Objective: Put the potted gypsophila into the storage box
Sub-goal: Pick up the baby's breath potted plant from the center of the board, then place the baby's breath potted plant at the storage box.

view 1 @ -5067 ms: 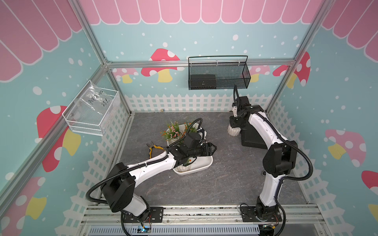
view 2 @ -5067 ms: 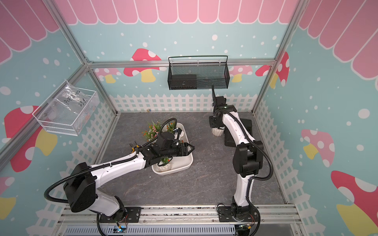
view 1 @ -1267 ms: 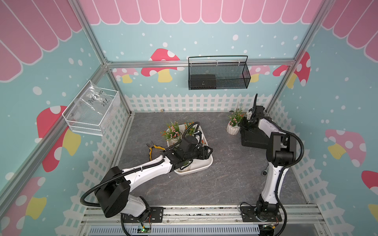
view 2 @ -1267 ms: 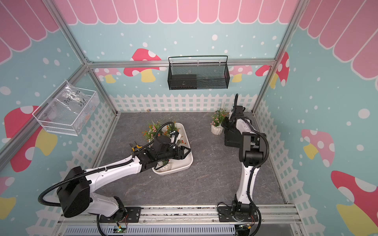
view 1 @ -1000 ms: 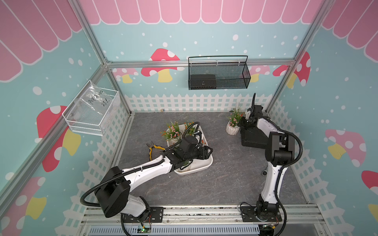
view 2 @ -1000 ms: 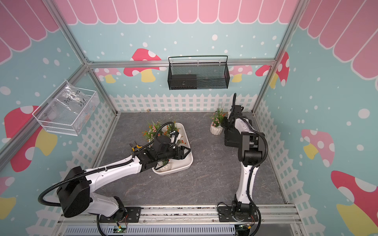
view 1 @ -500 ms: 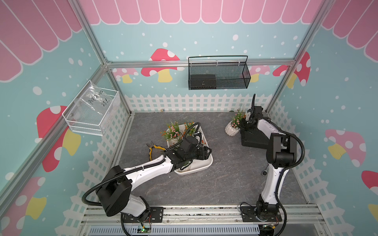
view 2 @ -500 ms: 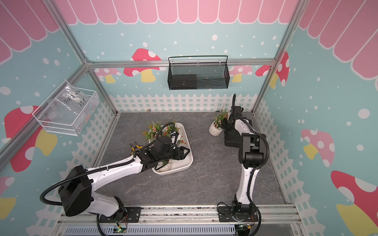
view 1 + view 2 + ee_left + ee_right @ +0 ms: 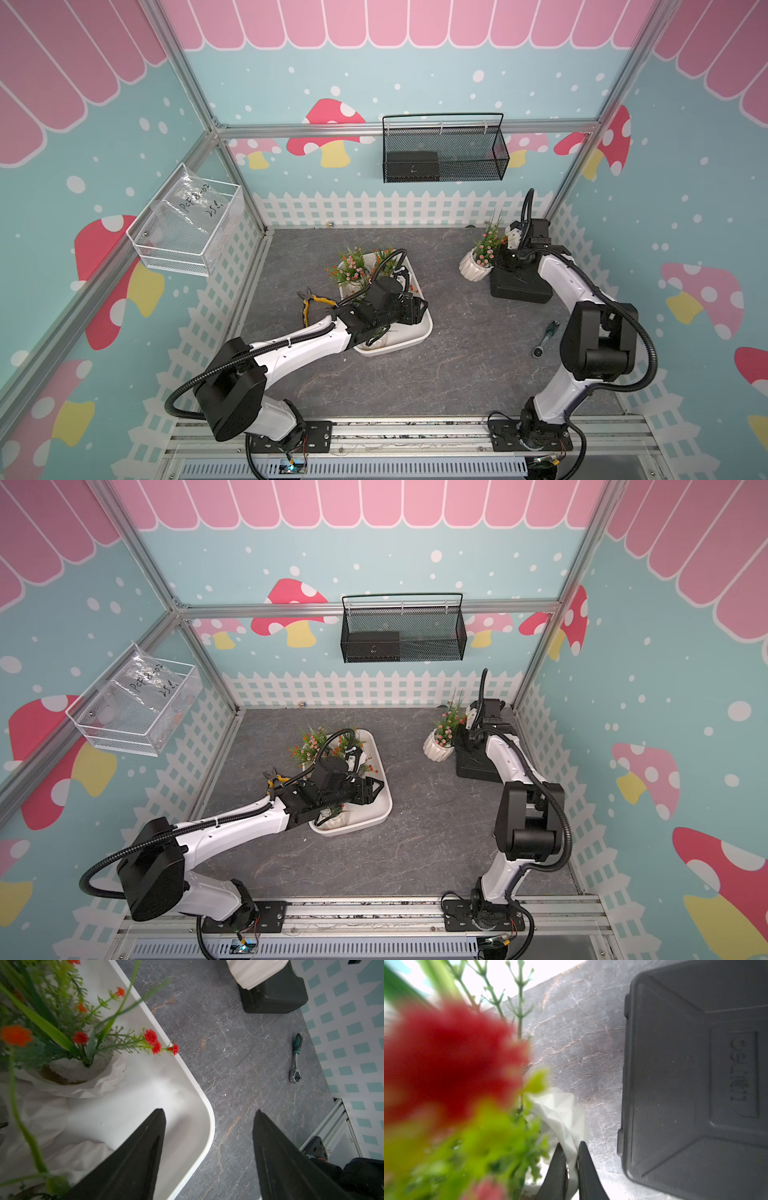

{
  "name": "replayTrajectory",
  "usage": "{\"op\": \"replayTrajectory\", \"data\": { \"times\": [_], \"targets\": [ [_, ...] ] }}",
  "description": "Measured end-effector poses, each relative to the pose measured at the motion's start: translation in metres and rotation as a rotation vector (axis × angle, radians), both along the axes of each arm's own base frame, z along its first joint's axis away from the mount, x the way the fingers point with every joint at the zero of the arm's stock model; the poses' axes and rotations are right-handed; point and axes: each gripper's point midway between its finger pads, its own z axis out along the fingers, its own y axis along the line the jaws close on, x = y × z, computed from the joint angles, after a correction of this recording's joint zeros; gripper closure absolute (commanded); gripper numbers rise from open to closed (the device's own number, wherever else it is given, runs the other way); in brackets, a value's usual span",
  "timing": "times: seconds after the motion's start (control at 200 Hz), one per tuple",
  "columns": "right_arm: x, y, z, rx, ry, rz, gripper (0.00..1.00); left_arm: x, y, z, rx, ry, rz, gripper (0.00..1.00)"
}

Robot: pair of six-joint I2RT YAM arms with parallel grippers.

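Presently the right claw (image 9: 571,1144) pinches the potted gypsophila (image 9: 560,1109) by its pot rim; the left claw (image 9: 208,1110) gapes.

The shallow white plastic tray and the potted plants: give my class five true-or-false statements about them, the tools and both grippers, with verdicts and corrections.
1. The right gripper pinches the rim of the white ribbed pot of pink-blossomed sprigs. True.
2. That pot stands in the shallow white plastic tray. False: it is outside, beside the black hard-shell case.
3. The left gripper grips a pot. False: its jaws are open and empty, over the tray's corner.
4. A green-handled ratchet lies on the grey tabletop. True.
5. The yellow-handled pliers lie in the tray. False: they lie on the tabletop beside it.
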Motion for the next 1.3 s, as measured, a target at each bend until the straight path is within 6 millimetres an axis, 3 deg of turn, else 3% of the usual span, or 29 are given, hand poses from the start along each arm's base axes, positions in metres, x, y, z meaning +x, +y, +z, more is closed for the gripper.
{"op": "replayTrajectory", "data": {
  "times": [0.2, 0.505, 0.836, 0.981, 1.131, 1.301],
  "targets": [
    [-0.036, 0.012, 0.020, -0.020, -0.056, 0.055, 1.00, -0.004, 0.008, 0.018, -0.023, -0.049, 0.007, 0.33],
    [-0.084, 0.063, 0.046, -0.050, -0.134, 0.233, 1.00, -0.009, 0.021, 0.039, -0.051, -0.109, 0.027, 0.33],
    [-0.119, 0.086, 0.045, -0.048, -0.127, 0.318, 1.00, -0.011, 0.038, 0.052, -0.037, -0.182, 0.064, 0.34],
    [-0.128, 0.090, 0.049, -0.040, -0.146, 0.334, 1.00, -0.011, 0.039, 0.054, -0.030, -0.194, 0.066, 0.34],
    [-0.137, 0.098, 0.041, -0.031, -0.126, 0.365, 1.00, -0.010, 0.042, 0.054, -0.020, -0.198, 0.077, 0.33],
    [-0.143, 0.116, 0.042, -0.012, -0.133, 0.424, 1.00, -0.014, 0.061, 0.065, 0.011, -0.230, 0.115, 0.33]
  ]
}}
